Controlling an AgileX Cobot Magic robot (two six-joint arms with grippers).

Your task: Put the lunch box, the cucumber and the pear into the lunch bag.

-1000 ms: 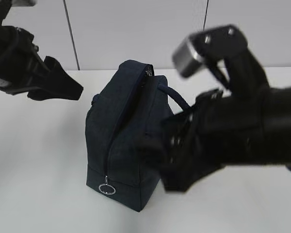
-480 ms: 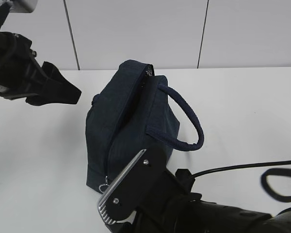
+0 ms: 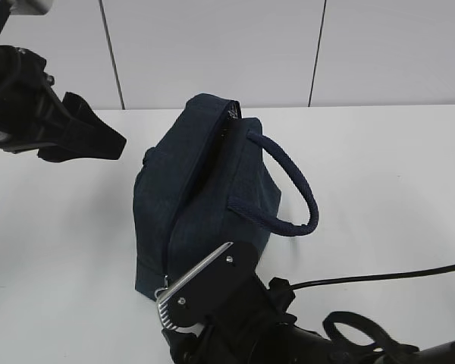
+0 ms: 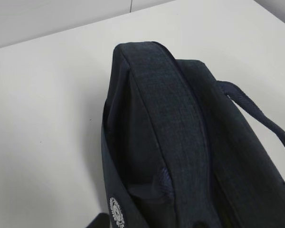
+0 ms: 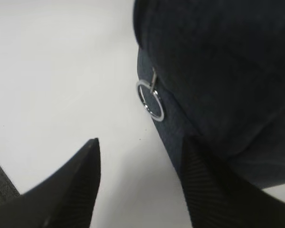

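One white table [image 3: 394, 189] fills the scene, and on it stands one lunch bag [image 3: 205, 197], dark navy and boxy, upright near the middle with its zipper running down the near end. Two black arms are in view: the left gripper [image 3: 91, 140] hangs in the air to the left of the bag, clear of it, and its jaws stand partly open. The right gripper [image 5: 140, 180] sits low at the bag's near bottom corner, its two ribbed fingers [image 5: 76, 185] spread apart with nothing between them. One thick loop handle [image 3: 296, 193] droops off the bag's right side. One small metal ring pull [image 5: 149, 99] dangles at the zipper's lower end, just ahead of the right fingers
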